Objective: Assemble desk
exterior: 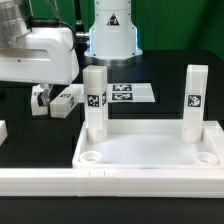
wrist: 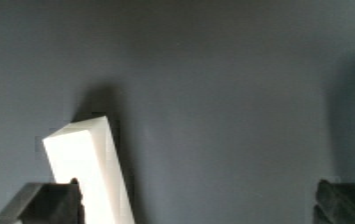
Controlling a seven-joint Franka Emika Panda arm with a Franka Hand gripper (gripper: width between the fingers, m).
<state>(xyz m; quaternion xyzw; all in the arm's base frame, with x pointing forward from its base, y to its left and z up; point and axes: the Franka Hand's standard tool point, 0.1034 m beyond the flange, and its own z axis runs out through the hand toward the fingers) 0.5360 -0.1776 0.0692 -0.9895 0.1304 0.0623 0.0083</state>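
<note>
Nearest the exterior camera, a long white rail (exterior: 110, 182) lies along the front of the black table (exterior: 150, 108). Just behind it sits the white desk top (exterior: 150, 148), a shallow tray with a raised rim and round sockets in its near corners. Two square tagged legs stand upright in its far corners: the first leg (exterior: 95, 100) at the exterior view's left and the second leg (exterior: 195, 96) at the right. Farther back and to the left, the gripper (exterior: 42, 98) hangs low over the table with a loose leg (exterior: 65, 102) lying just beside it. The wrist view shows the gripper (wrist: 200, 200) with its jaws spread wide, the loose leg (wrist: 81, 165) next to one finger and not clamped. Beyond lie the marker board (exterior: 128, 93), the arm's white base (exterior: 110, 25) and a green backdrop.
</note>
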